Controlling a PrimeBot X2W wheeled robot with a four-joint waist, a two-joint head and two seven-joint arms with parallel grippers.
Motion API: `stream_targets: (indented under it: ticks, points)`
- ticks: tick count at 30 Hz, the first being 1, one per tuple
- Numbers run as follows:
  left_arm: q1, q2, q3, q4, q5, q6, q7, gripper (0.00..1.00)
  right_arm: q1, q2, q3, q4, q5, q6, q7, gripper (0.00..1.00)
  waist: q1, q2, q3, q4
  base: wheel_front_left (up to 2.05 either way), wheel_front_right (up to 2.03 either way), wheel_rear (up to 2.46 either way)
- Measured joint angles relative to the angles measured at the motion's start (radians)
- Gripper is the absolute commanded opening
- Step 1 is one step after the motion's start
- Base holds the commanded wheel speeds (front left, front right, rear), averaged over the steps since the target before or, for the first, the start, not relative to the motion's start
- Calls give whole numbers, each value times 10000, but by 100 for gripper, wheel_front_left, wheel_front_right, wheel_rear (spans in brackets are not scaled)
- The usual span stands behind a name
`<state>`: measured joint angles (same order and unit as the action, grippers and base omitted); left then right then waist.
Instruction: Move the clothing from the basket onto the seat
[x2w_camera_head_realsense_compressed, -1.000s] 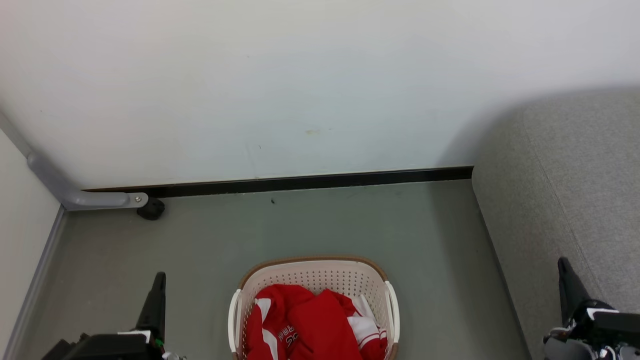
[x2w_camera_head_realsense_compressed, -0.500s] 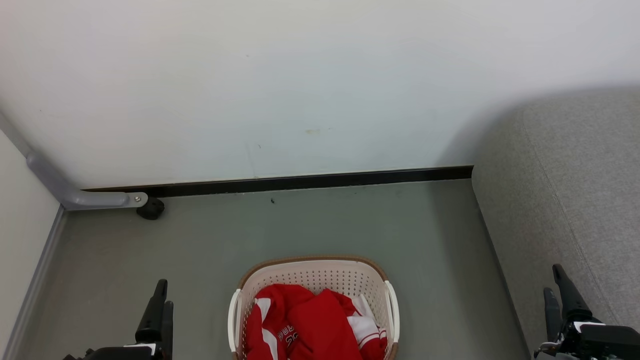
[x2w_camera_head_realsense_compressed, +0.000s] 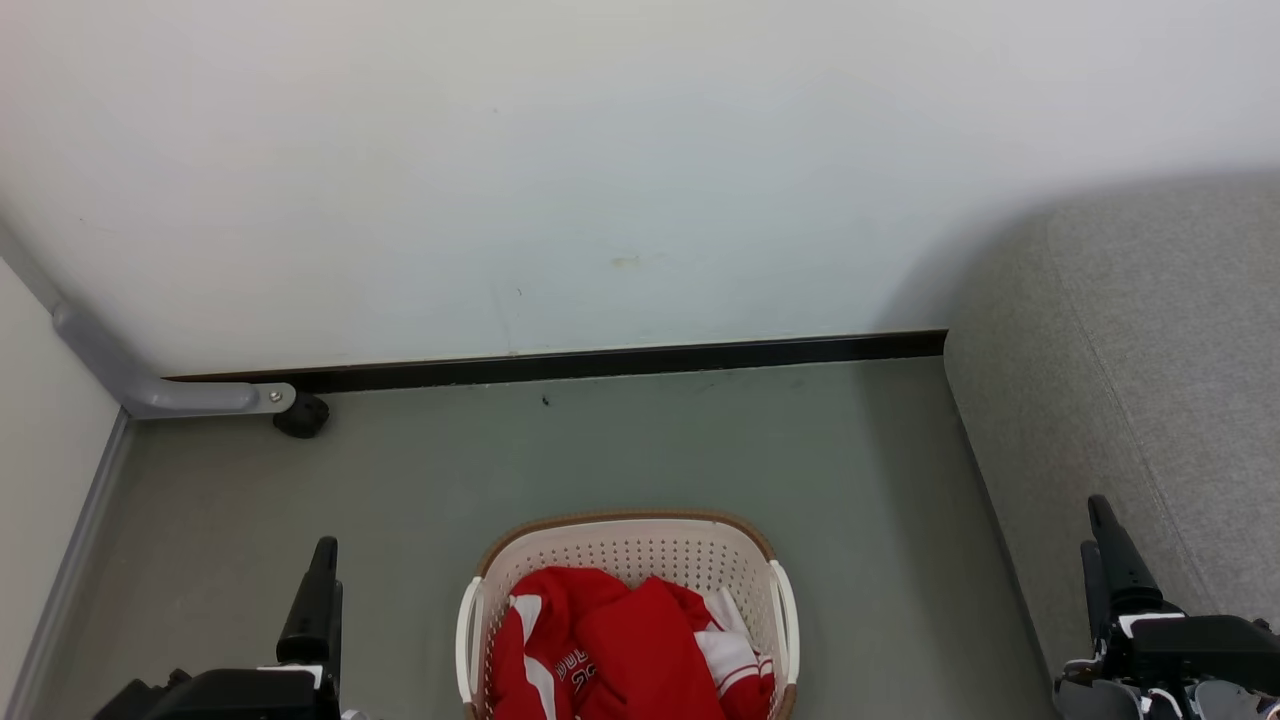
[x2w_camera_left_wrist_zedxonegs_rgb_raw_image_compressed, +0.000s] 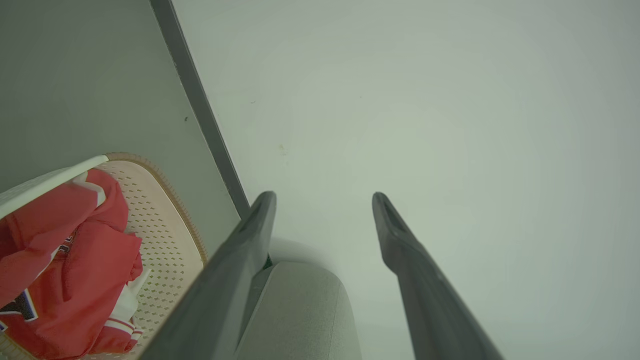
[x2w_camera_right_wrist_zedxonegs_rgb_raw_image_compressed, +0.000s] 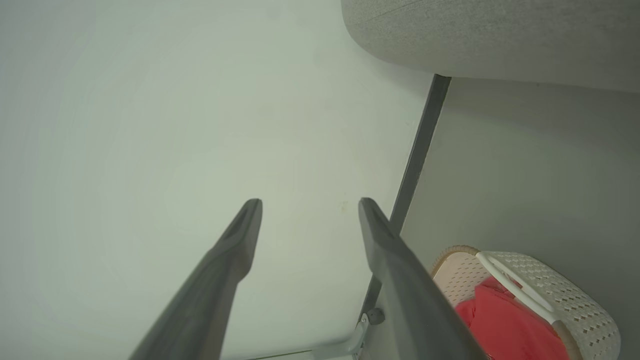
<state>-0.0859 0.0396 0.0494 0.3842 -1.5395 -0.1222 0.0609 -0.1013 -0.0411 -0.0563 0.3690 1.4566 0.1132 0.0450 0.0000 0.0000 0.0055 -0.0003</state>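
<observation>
The cream perforated basket (x2w_camera_head_realsense_compressed: 625, 528) stands on the floor at the bottom centre, with red and white clothing (x2w_camera_head_realsense_compressed: 620, 650) heaped inside. The grey seat (x2w_camera_head_realsense_compressed: 1150, 380) fills the right side. My left gripper (x2w_camera_head_realsense_compressed: 325, 550) hangs left of the basket, and my right gripper (x2w_camera_head_realsense_compressed: 1092, 525) is over the seat's front edge. In the left wrist view the left gripper (x2w_camera_left_wrist_zedxonegs_rgb_raw_image_compressed: 324, 196) stands open and empty, with the basket (x2w_camera_left_wrist_zedxonegs_rgb_raw_image_compressed: 167, 187), clothing (x2w_camera_left_wrist_zedxonegs_rgb_raw_image_compressed: 75, 260) and seat (x2w_camera_left_wrist_zedxonegs_rgb_raw_image_compressed: 300, 310) beyond it. The right gripper (x2w_camera_right_wrist_zedxonegs_rgb_raw_image_compressed: 310, 202) is likewise open and empty, near the basket (x2w_camera_right_wrist_zedxonegs_rgb_raw_image_compressed: 575, 295), clothing (x2w_camera_right_wrist_zedxonegs_rgb_raw_image_compressed: 500, 325) and seat (x2w_camera_right_wrist_zedxonegs_rgb_raw_image_compressed: 500, 35).
A white wall with a black baseboard (x2w_camera_head_realsense_compressed: 600, 362) runs behind the basket. At the left corner, a grey bracket (x2w_camera_head_realsense_compressed: 170, 398) ends by a dark stopper (x2w_camera_head_realsense_compressed: 300, 418). Grey floor (x2w_camera_head_realsense_compressed: 600, 450) lies between the wall and the basket.
Both grippers have opened from shut. The right gripper's two fingers now show apart, and both arms shifted slightly. The basket and clothing have not moved.
</observation>
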Motion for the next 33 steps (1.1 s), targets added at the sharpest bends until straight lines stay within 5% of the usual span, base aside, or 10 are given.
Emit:
stream_targets:
  ticks: [33]
  points:
    - [-723, 1218, -2337, 502, 3714, -10, -1595, 100, -1160, -1007, 2418, 968, -4543, -138, -1381, 100, 0, 0, -41, -4, 0, 0, 0]
